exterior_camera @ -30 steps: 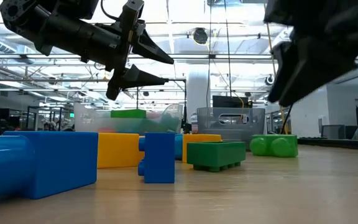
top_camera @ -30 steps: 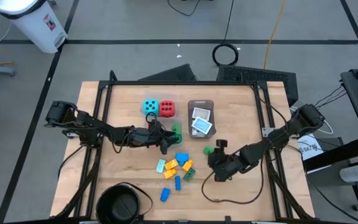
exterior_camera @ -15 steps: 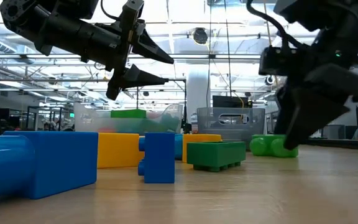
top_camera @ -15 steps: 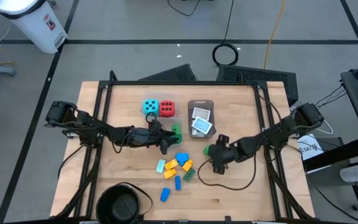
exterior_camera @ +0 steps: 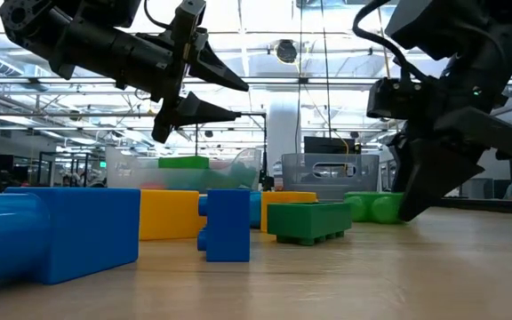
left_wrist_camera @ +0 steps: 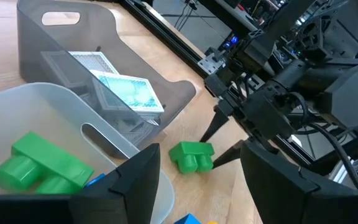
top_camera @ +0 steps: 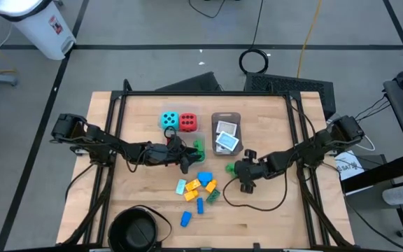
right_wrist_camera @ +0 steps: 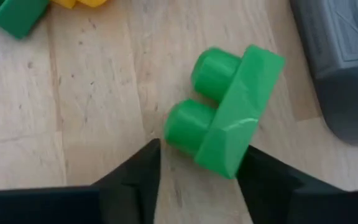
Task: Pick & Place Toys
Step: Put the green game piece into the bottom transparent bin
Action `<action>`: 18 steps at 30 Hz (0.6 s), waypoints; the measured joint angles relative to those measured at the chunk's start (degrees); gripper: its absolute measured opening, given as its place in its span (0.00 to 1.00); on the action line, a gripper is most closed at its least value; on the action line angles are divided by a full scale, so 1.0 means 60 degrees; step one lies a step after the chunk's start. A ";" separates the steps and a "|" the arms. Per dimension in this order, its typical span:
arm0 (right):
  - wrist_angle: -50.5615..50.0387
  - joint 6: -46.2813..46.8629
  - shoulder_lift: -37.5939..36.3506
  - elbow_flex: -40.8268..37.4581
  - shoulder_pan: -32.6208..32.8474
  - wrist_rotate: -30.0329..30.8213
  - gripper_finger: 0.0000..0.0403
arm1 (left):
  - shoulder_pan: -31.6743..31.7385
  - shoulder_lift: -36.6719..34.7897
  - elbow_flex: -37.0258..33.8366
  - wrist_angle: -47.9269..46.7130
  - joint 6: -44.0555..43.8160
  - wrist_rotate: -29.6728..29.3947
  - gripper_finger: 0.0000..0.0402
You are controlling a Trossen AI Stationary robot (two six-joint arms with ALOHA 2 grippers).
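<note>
From the high view I read positions as clock directions on the surface, with 12 o'clock at the far edge. The left tool hovers above the surface just left of centre, at the near rim of the clear tub. It is released, with its two tips clearly apart and nothing between them. The tub holds one green block. The right tool is lowered to the surface just right of centre and sits at the green brick. This brick lies on its side on the wood with its two studs level with the surface, at 5 o'clock from the grey tray and close beside it. The right tool is part open around this brick, not yet clenched on it. The tray holds the white green-printed cards. The teal die and the red die stand touching side by side at 11 o'clock. A loose cluster of small bricks in blue, yellow, orange, teal and green lies at 6 o'clock from centre. One blue brick lies apart, nearer the front edge. The round black bowl sits at 7 o'clock, at the front edge.
</note>
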 joint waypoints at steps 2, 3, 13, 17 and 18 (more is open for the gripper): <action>0.0005 -0.0335 0.0000 0.0000 0.0000 0.0000 0.29 | 0.0000 0.0000 0.0000 0.0000 0.0000 0.0000 0.57; 0.0002 -0.0484 0.0000 0.0000 0.0000 0.0000 0.25 | -0.0001 0.0000 0.0000 0.0000 0.0000 0.0000 0.57; 0.0010 -0.1476 0.0000 0.0000 -0.0073 0.0000 0.02 | 0.0000 0.0000 0.0000 0.0000 0.0041 -0.0006 0.57; 0.0091 -0.1917 -0.0089 0.0000 0.0017 0.0000 0.00 | -0.0001 0.0000 0.0000 0.0000 0.0046 -0.0007 0.57; 0.0195 -0.1941 -0.0102 0.0002 0.0036 -0.0019 0.00 | 0.0000 0.0000 0.0000 0.0000 0.0044 -0.0008 0.57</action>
